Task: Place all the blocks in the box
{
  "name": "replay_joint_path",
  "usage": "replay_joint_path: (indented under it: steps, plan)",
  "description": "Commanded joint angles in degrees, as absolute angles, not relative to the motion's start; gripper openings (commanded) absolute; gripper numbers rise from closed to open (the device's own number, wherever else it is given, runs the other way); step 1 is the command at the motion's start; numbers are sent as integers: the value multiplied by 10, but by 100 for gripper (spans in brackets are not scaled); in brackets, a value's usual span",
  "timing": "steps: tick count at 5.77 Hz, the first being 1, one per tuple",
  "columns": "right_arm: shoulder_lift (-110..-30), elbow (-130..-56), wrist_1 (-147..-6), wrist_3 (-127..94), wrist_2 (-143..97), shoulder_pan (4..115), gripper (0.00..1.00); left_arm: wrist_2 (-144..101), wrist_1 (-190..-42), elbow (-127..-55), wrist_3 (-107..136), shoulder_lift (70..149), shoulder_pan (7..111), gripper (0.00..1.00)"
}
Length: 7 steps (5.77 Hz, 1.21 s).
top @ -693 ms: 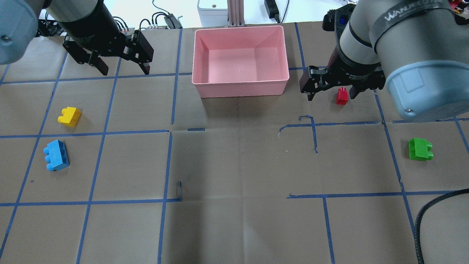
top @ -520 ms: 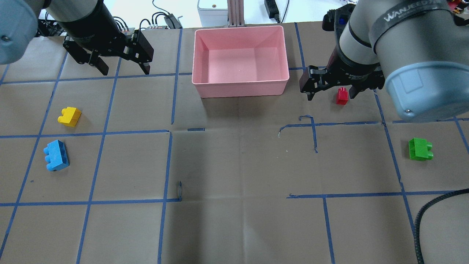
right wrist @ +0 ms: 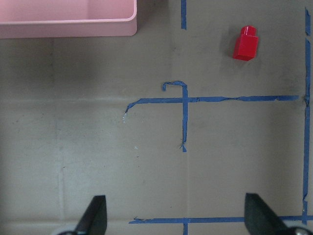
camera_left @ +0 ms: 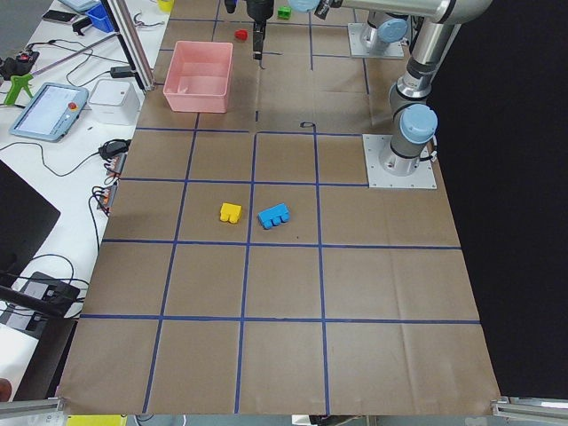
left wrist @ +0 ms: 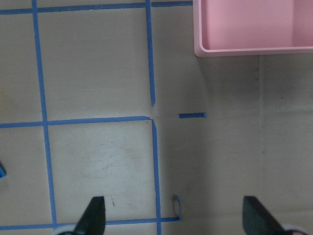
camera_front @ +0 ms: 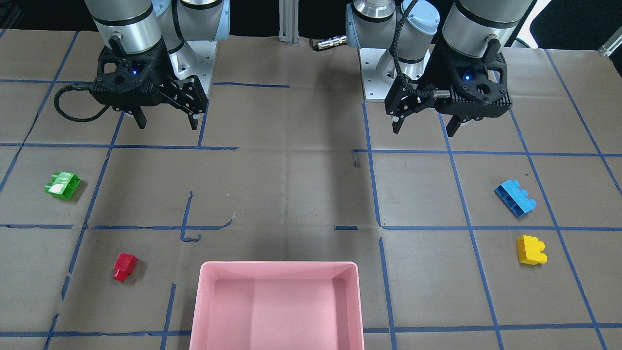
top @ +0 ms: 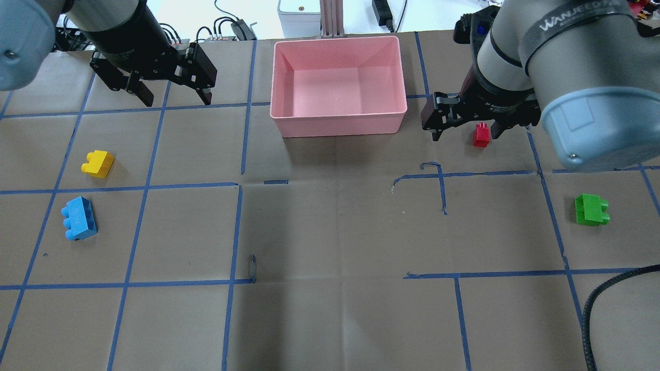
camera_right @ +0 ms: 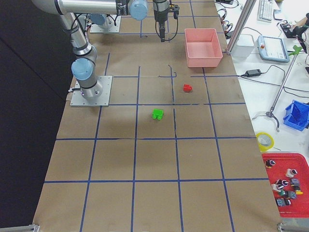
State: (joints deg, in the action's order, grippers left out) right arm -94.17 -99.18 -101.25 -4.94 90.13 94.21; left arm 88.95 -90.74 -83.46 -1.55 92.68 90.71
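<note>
The pink box [top: 337, 119] stands empty at the far middle of the table and shows in the front view [camera_front: 279, 265] too. The yellow block [top: 98, 164] and the blue block [top: 79, 218] lie on the left. The red block [top: 482, 135] lies right of the box, and the green block [top: 592, 209] lies further right. My left gripper [top: 175, 98] is open and empty, high above the table left of the box. My right gripper [top: 466, 136] is open and empty, high above the table. In the right wrist view the red block [right wrist: 245, 44] lies far below, beyond the fingers.
The table is covered in brown paper with a grid of blue tape [top: 237, 232]. Cables and small devices [top: 299, 13] sit beyond the far edge. A black cable [top: 608, 293] hangs at the near right. Both robot bases [camera_front: 379, 73] stand at the near side.
Almost nothing. Both arms have shifted by a few pixels. No block and no box has moved, and both grippers stay open.
</note>
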Motion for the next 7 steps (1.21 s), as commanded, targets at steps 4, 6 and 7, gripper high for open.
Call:
replay_joint_path:
  steps: [4, 6, 7]
  plan:
    - [-941, -996, -1012, -48, 898, 942, 100, 897, -903, -835, -73, 927, 720, 100]
    - [-929, -999, -1015, -43, 898, 941, 100, 898, -902, -836, -219, 945, 562, 100]
    - [-912, -1000, -1045, -7, 904, 925, 100, 898, -903, -837, -239, 956, 520, 100]
